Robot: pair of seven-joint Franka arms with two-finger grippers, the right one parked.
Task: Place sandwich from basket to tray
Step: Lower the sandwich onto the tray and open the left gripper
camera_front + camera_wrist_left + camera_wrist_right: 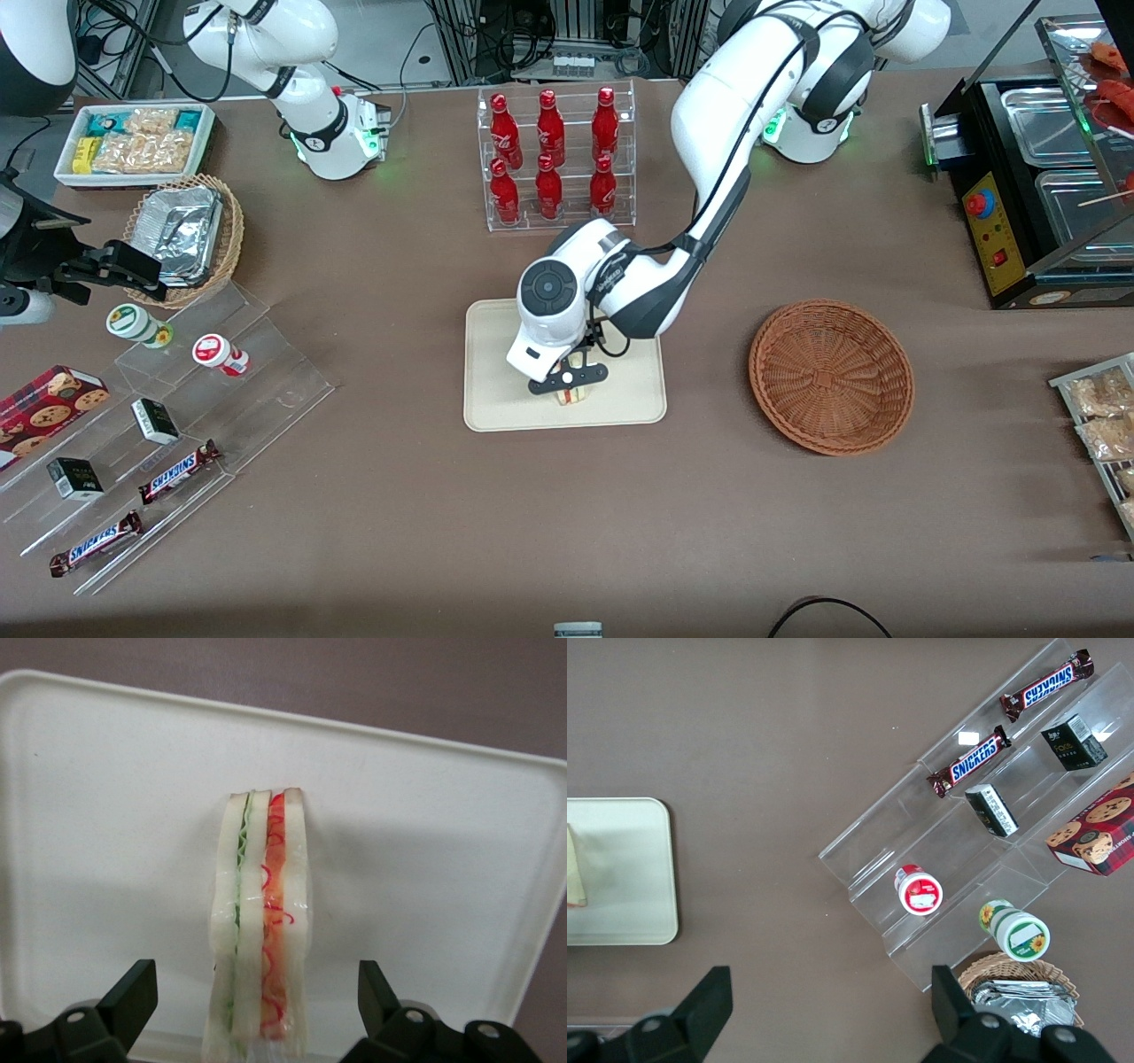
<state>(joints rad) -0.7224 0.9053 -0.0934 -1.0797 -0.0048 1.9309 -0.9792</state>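
Observation:
The sandwich [262, 930] stands on its edge on the cream tray [416, 850], its green and red filling layers showing between pale bread slices. My left gripper [257, 1010] is open, one dark finger [133, 992] on each side of the wedge with clear gaps to the bread. In the front view the gripper [570, 383] hangs low over the tray [496, 390], and the sandwich [574, 393] peeks out just under the fingers. The reddish-brown basket [831, 376] lies beside the tray, toward the working arm's end, with nothing in it.
A clear rack of red bottles [555, 159] stands farther from the front camera than the tray. Acrylic steps with candy bars [177, 471] and small jars lie toward the parked arm's end, with a tan basket of foil containers [188, 232]. A black warmer [1036, 186] sits at the working arm's end.

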